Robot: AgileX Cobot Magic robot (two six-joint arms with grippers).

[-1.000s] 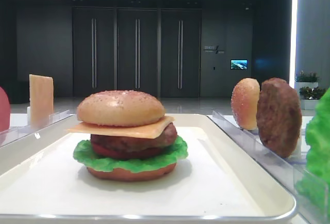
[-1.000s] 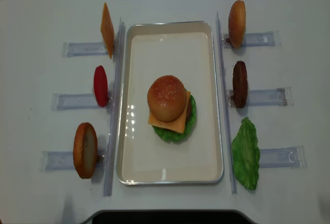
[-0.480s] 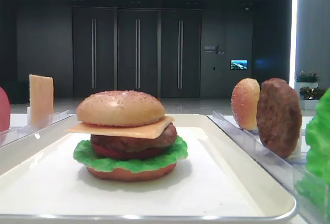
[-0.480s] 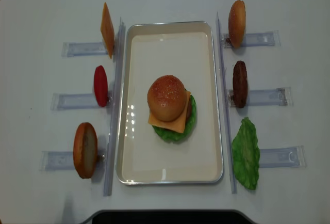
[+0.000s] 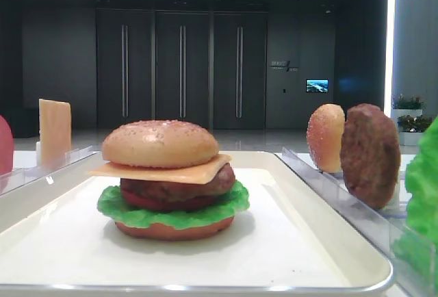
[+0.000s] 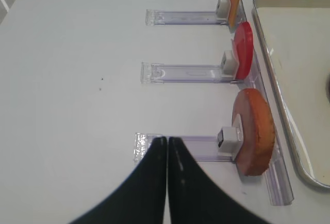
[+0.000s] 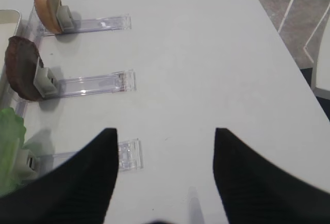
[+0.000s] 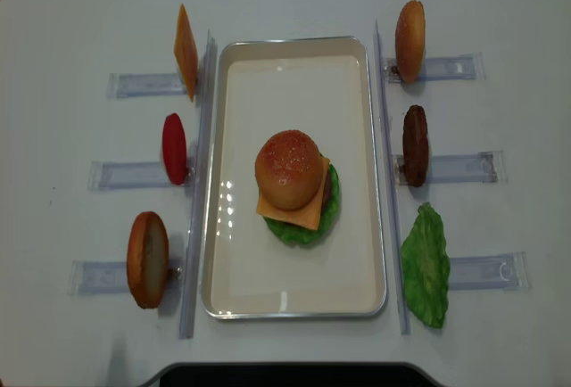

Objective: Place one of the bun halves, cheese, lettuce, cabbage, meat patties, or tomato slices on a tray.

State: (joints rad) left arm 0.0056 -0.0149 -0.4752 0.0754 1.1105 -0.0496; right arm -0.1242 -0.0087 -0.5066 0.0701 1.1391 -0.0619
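1. Tray (image 8: 294,302): white, rectangular, rounded corners, raised shiny rim, centre of the white table (image 8: 80,12) in the overhead view.
2. Stacked burger sits just past tray centre toward 6 o'clock. Top: domed golden-tan bun top (image 8: 287,169), speckled sesame crust.
3. Under it: thin square yellow-orange cheese slice (image 8: 302,212), corner overhanging toward 5 o'clock; rough dark brown patty (image 5: 179,189); ruffled bright green lettuce (image 8: 312,229); flat reddish-brown bottom bun (image 5: 174,230) on the tray floor.
4. Clear plastic racks (image 8: 141,84) flank the tray, spare pieces standing on edge.
5. 9 o'clock side, far to near: orange cheese square (image 8: 186,51), flat red tomato disc (image 8: 174,148), tan bun half (image 8: 147,259).
6. 3 o'clock side, far to near: speckled bun half (image 8: 409,40), bumpy brown spare patty (image 8: 415,144), leafy green spare lettuce (image 8: 426,266).
7. Left gripper (image 6: 167,140): black fingers pressed together, nothing between them, above the table at the outer end of the nearest left rack.
8. Right gripper (image 7: 165,133): black fingers spread wide, holding nothing, over bare table beside the lettuce rack.
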